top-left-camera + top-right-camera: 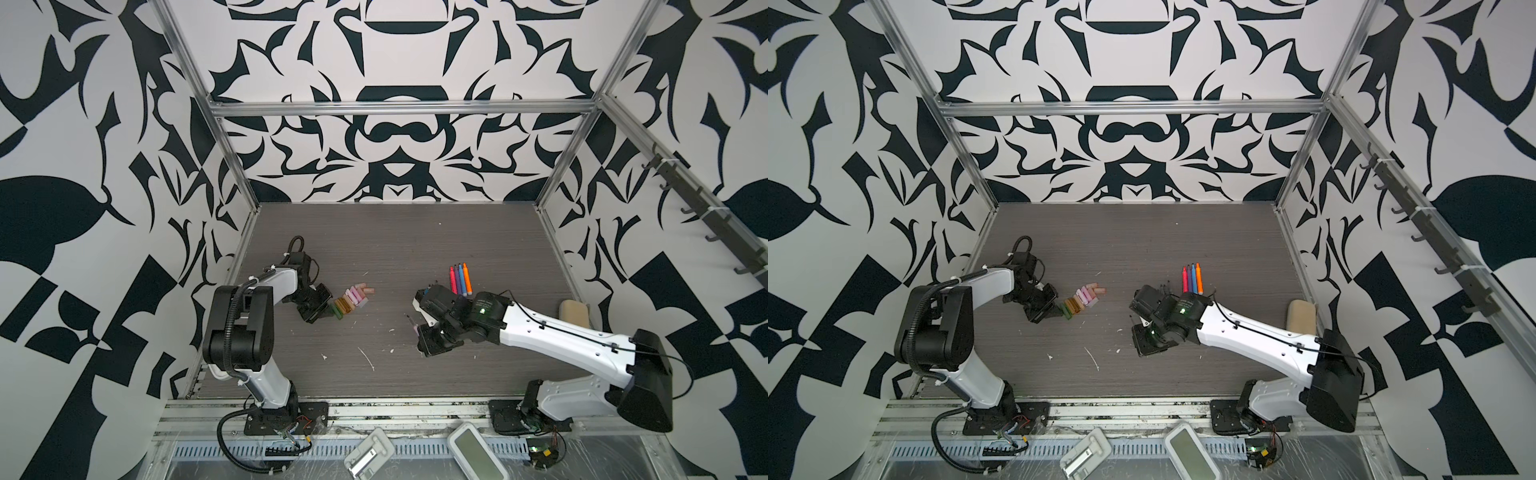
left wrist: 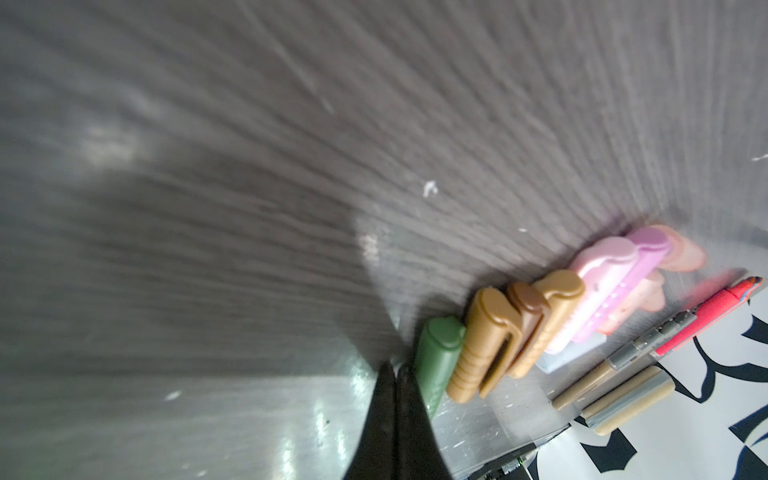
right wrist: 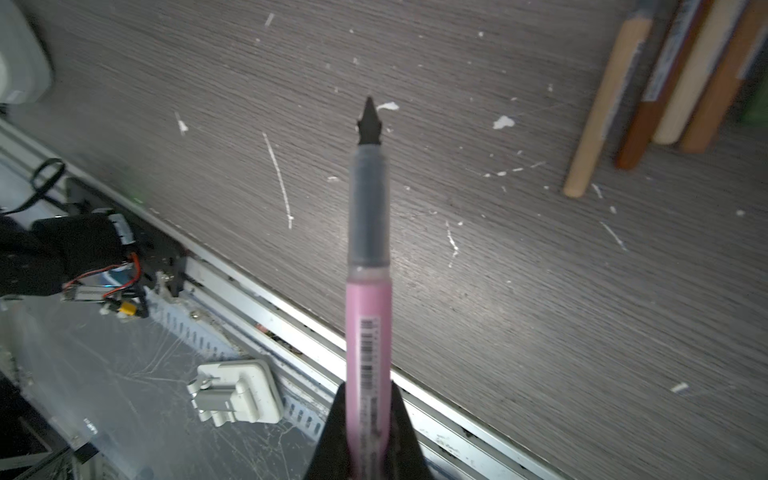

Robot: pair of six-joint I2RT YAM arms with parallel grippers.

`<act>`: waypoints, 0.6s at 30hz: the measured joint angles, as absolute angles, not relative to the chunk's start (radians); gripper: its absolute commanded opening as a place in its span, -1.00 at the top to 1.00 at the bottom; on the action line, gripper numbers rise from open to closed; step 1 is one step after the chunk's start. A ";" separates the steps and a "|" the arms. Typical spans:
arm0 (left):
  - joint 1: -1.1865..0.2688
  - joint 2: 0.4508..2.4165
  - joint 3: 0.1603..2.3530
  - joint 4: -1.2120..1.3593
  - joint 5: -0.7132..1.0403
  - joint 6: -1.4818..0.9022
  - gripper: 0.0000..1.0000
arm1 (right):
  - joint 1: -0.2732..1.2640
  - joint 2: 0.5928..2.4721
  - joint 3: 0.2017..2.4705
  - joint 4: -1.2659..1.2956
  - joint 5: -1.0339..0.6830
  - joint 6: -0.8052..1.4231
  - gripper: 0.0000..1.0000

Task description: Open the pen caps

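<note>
Grey wood-grain desk (image 1: pixel 374 241), flecked white. Right claw (image 3: pixel 368 399) clamped on pink pen (image 3: pixel 369 324), held over desk toward the front edge, cap off, dark nib exposed. 4 bright pens (image 1: pixel 459 278) lie side by side behind it. Left claw (image 2: pixel 395 372) fully closed, empty, tips just beside green cap (image 2: pixel 440 353), the end one in the row of pen caps (image 1: pixel 353 300) left of centre.

A tan sponge (image 1: pixel 574 312) lies near the table's (image 1: pixel 415 241) right edge.

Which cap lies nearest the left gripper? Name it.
The green cap, at the row's end beside the left gripper; the tan, brown and pink caps lie farther along.
</note>
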State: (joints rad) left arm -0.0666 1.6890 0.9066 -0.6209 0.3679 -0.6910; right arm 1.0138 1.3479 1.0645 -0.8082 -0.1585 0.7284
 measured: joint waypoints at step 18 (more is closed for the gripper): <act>-0.065 1.374 0.879 -0.725 0.347 -0.683 0.90 | 0.860 1.779 1.284 -0.900 0.046 0.600 1.00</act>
State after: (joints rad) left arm -0.0654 1.3743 0.8787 -0.7254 0.3473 -0.6834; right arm 0.8597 1.7786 1.2842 -0.9001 0.0456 0.6003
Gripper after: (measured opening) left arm 0.048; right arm 0.123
